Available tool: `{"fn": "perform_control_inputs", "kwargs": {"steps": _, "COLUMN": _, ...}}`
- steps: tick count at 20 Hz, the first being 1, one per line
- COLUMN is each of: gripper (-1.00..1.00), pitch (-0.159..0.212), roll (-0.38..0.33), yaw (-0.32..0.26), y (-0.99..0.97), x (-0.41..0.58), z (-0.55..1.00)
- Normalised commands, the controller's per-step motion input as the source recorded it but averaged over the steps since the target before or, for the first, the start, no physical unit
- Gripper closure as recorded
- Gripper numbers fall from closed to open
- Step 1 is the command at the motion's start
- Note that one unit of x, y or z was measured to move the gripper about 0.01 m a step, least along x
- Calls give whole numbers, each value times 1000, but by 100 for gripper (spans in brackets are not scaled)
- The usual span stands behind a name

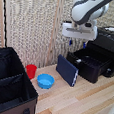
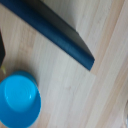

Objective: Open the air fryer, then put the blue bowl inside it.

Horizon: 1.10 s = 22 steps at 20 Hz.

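The black air fryer (image 1: 108, 48) stands at the exterior view's right with its drawer (image 1: 87, 63) pulled out and empty. I cannot make out the handle; the dark-blue slab stands in front of the drawer front. The light-blue bowl (image 1: 45, 81) sits on the wooden table, near the middle, and it also shows in the wrist view (image 2: 19, 101). My gripper (image 1: 77, 43) hangs in the air above the open drawer's near end, well above and to the right of the bowl. Its fingers are apart and hold nothing. The fingers do not show in the wrist view.
A dark-blue rectangular slab (image 1: 67, 69) stands on edge between the bowl and the drawer, also in the wrist view (image 2: 55, 30). A small red cup (image 1: 31, 70) stands just left of the bowl. A black fabric case (image 1: 9, 85) with dividers fills the front left.
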Motion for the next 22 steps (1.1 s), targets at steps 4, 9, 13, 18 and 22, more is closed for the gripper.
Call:
{"fn": "perform_control_inputs", "kwargs": {"steps": 4, "gripper": -100, "pitch": 122, "roll": 270, "yaw": 81, "y": 498, "x": 4, "z": 113}}
{"fn": "perform_control_inputs", "kwargs": {"steps": 9, "gripper": -100, "pitch": 89, "roll": 225, "yaw": 79, "y": 541, "x": 3, "z": 4}}
{"fn": "perform_control_inputs", "kwargs": {"steps": 13, "gripper": -100, "pitch": 55, "roll": 173, "yaw": 75, "y": 437, "x": 38, "z": -119}}
{"fn": "perform_control_inputs", "kwargs": {"steps": 18, "gripper": -100, "pitch": 31, "roll": 134, "yaw": 68, "y": 323, "x": 91, "z": -271}}
{"fn": "perform_control_inputs", "kwargs": {"steps": 22, "gripper": -100, "pitch": 0, "roll": 45, "yaw": 50, "y": 211, "x": 196, "z": -379}}
